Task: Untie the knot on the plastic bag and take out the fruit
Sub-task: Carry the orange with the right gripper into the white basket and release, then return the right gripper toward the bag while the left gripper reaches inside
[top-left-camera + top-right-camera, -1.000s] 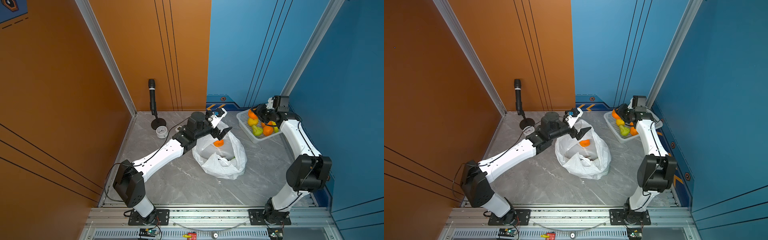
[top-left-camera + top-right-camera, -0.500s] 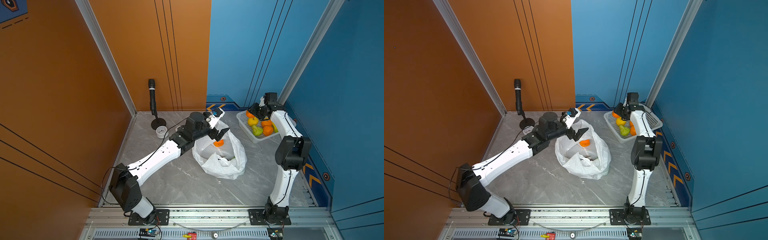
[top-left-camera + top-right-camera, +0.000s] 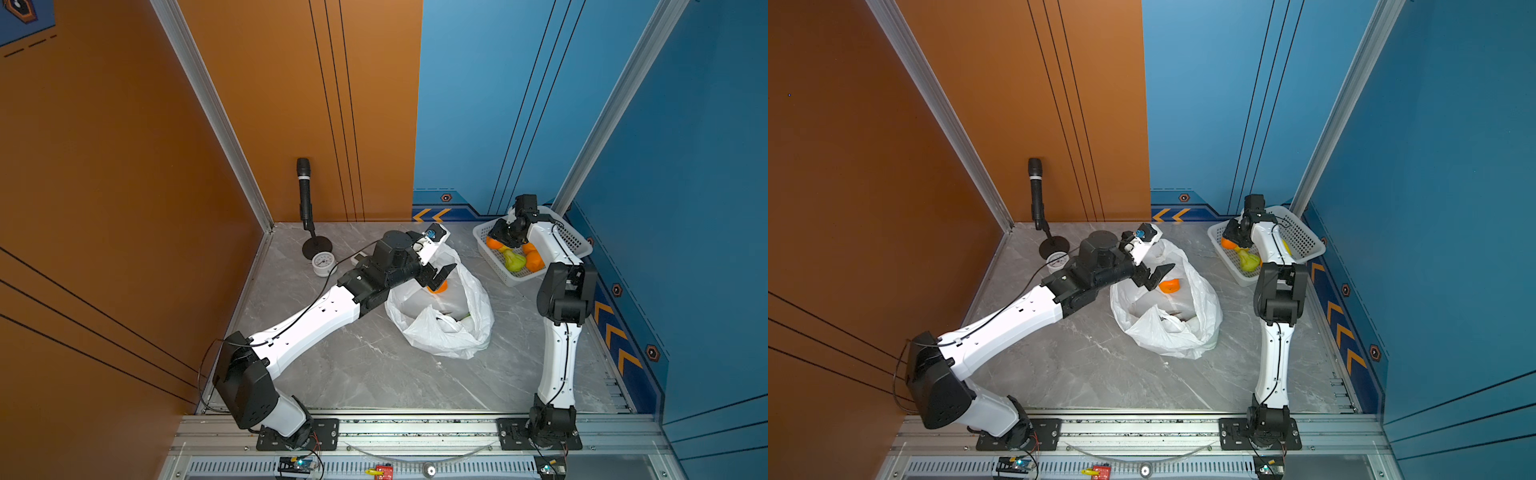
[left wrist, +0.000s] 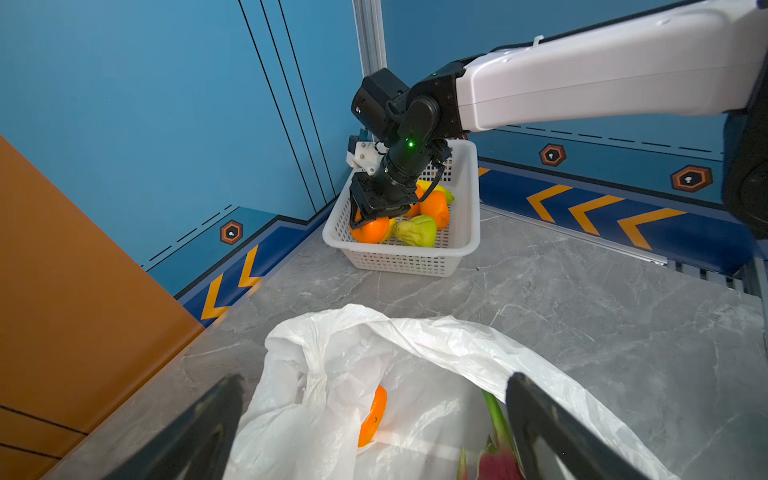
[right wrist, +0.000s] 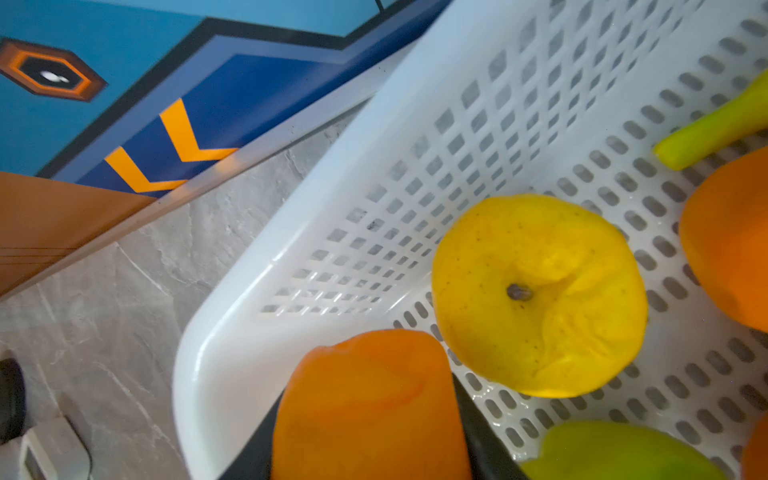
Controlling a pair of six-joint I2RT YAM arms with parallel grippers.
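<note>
**Grey marble-patterned desk** (image 3: 374, 374): I see it in both top views, carrying everything below.

**Thin, crinkled, translucent white plastic bag** (image 3: 449, 332): it lies slumped at the middle of the desk, with its mouth gaping upward.

**White perforated plastic basket** (image 3: 579, 245): it stands at the far right corner, well apart from the bag.

**My left gripper** (image 3: 444, 277): it hovers over the bag's mouth with its jaws spread wide, holding nothing. In the left wrist view its two black fingers (image 4: 199, 428) flank the opening.

**My right gripper** (image 4: 372, 216): it reaches down into the basket, clamped on a round orange fruit (image 5: 365, 407) at the basket's end nearer the bag.

**Inside the bag:** a second orange (image 4: 374, 419) and a pink-and-green dragon fruit (image 4: 494, 463).

**Inside the basket:**
- a yellow round fruit (image 5: 540, 295), just beside the gripped one
- a green pear (image 4: 417, 230)
- further oranges (image 4: 440, 208)
</note>
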